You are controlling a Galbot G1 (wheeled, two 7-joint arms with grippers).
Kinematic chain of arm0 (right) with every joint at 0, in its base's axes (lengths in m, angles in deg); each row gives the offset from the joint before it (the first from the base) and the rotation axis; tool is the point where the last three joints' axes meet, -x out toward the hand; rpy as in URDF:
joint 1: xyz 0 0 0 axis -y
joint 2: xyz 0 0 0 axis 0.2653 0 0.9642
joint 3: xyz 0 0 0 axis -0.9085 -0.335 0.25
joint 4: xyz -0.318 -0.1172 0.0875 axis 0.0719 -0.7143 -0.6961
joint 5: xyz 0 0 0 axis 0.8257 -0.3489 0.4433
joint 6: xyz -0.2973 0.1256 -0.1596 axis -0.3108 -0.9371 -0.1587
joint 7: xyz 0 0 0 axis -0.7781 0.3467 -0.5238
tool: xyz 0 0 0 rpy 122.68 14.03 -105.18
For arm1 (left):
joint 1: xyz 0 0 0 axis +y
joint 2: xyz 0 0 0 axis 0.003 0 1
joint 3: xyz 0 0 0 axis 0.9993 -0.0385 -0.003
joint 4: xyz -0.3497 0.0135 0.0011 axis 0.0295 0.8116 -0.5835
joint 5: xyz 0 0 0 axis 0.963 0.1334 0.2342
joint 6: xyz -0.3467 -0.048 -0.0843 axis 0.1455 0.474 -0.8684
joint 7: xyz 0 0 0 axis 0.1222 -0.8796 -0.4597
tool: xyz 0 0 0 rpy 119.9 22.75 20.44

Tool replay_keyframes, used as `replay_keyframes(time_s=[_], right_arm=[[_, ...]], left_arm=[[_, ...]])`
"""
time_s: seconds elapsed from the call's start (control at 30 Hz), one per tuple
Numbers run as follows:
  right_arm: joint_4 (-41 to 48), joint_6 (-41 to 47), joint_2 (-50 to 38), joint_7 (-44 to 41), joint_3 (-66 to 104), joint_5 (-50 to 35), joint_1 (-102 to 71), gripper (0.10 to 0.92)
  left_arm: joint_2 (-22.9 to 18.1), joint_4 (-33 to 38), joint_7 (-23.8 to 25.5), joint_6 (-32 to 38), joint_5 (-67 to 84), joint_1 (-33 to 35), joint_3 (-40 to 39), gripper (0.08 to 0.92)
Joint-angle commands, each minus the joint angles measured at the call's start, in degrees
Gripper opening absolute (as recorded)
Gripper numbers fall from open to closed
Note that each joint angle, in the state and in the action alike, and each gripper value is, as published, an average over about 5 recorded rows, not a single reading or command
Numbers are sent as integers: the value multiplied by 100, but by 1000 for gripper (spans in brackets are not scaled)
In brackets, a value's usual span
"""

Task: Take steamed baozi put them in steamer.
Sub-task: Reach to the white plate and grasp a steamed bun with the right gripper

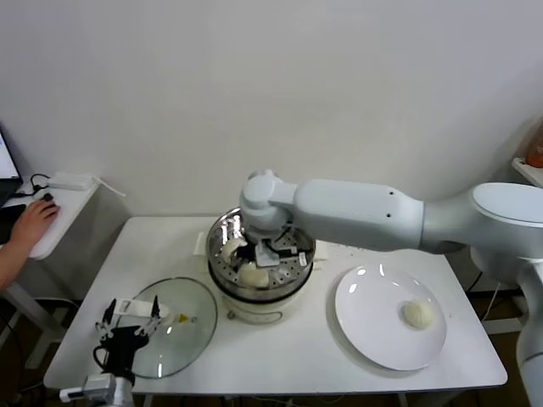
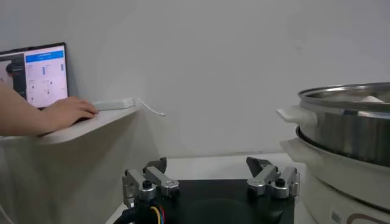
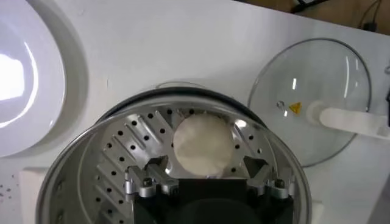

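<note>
The steel steamer (image 1: pixel 217 254) stands on its white base at the middle of the table. Two baozi lie in it: one at the front (image 1: pixel 253 275) and one at the left (image 1: pixel 231 248). My right gripper (image 1: pixel 276 252) hangs open inside the steamer rim. In the right wrist view its fingers (image 3: pixel 155 165) stand on either side of a baozi (image 3: pixel 204 143) on the perforated floor (image 3: pixel 122 152), not touching it. One more baozi (image 1: pixel 417 314) lies on the white plate (image 1: pixel 365 318). My left gripper (image 1: pixel 127 318) is open and empty, parked at the front left.
The glass lid (image 1: pixel 182 326) lies flat left of the steamer, under the left gripper, and shows in the right wrist view (image 3: pixel 317 73). A person's hand (image 1: pixel 32 222) rests on a side desk at far left beside a laptop (image 2: pixel 39 76).
</note>
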Motion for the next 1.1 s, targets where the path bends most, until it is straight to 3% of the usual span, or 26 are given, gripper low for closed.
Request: replay_keyframes(time_s=[0.03,0.2,0.47,0.57,0.87,1.1], right_arm=[[-81,126,-593,-27,20,-733,668,823],[-52,545,-1227,-79,-398,-1685,1212,823],[40,2036,-2399,65,-1574,-3917,1919,823],[38,2446,-2890,198,-1821,-4277,1973,823],[-160,3238,-4319,554,-1951,-4437,1563,823],[-44,3467,-4960,590,-1347,-3841,483,823]], left_arm=[[20,23,-1,-6,-1,4,1,823],[39,70,-13,-28,-5,-5,-21,823],[49,78,-43,-44,-56,-44,-144,823],[50,79,-47,-45,-69,-67,-197,823],[62,53,-64,-49,-70,-122,-328,823],[84,73,-45,-20,-49,-87,-343,823]])
